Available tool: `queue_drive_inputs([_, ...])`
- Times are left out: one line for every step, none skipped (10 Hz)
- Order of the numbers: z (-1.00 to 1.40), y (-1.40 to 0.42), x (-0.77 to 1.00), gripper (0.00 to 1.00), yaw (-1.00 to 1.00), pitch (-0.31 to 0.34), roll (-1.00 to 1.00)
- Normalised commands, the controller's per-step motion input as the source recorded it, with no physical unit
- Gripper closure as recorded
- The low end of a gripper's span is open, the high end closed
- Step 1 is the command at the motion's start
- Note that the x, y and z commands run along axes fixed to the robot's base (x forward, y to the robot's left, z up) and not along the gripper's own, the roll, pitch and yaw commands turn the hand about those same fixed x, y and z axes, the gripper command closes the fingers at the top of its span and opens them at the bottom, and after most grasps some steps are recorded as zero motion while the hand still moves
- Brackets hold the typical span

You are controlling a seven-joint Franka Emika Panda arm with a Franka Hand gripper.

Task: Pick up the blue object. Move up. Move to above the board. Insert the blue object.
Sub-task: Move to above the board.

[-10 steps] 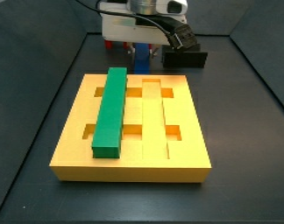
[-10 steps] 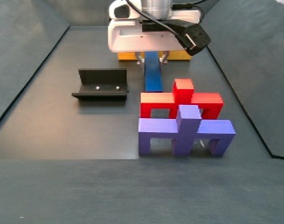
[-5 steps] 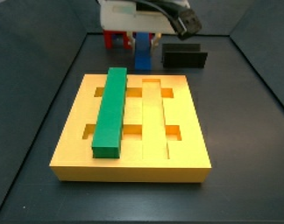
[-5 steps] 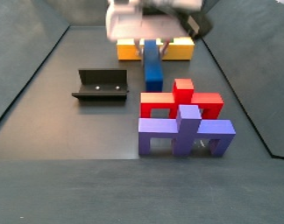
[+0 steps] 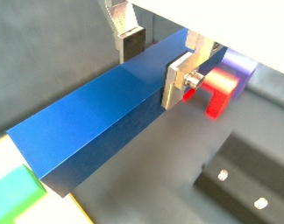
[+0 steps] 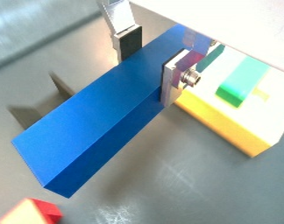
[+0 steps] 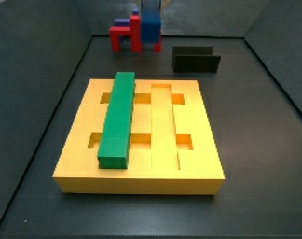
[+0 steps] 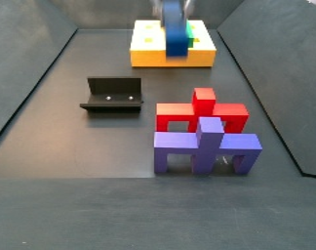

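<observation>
Gripping the blue bar [image 5: 103, 114] across its width, the jaws are pressing on its two long sides in both wrist views, with one silver finger [image 5: 180, 77] flat against one side and the other finger [image 6: 124, 35] against the opposite side. The jaws [image 6: 154, 54] themselves are showing in the wrist views; in both side views only their tips are showing, at the top edge.

The bar [image 6: 103, 122] is hanging clear of the worktop, with grey floor [image 6: 145, 188] showing beneath it. In a side view its lower end [image 7: 151, 21] is hanging at the top edge of the picture, in front of the red stand [image 7: 121, 33] at the far end of the worktop. In a side view its lower end [image 8: 177, 31] is showing against the yellow board [image 8: 150, 57] at the far end; whether it is actually over the board cannot be told from that view.

The board [image 7: 141, 168] is lying flat on the worktop, and a green bar [image 7: 117, 117] is sitting lengthwise in its left groove. The remaining grooves and small cutouts are lying open beside it. In a wrist view, a corner of the board [image 6: 232, 131] with the green bar's end [image 6: 242, 81] is showing just beyond the gripping finger.

The dark fixture [image 8: 111, 96] is standing on the floor [image 8: 69, 146], well apart from the board. A red block [image 8: 203, 109] and a purple block [image 8: 205, 146] are standing together, near the fixture.
</observation>
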Motion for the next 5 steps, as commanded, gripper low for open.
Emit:
queue_drive_inputs([1.4, 0.0, 0.01, 1.0, 0.0, 0.03, 0.0])
queue_drive_inputs([1.4, 0.0, 0.01, 1.0, -0.01, 0.052, 0.0])
queue_drive_inputs([0.88, 0.0, 0.01, 1.0, -0.01, 0.059, 0.0])
queue_drive_inputs([0.5, 0.0, 0.03, 1.0, -0.01, 0.053, 0.0])
queue_drive_inputs([0.25, 0.0, 0.04, 1.0, -0.01, 0.057, 0.0])
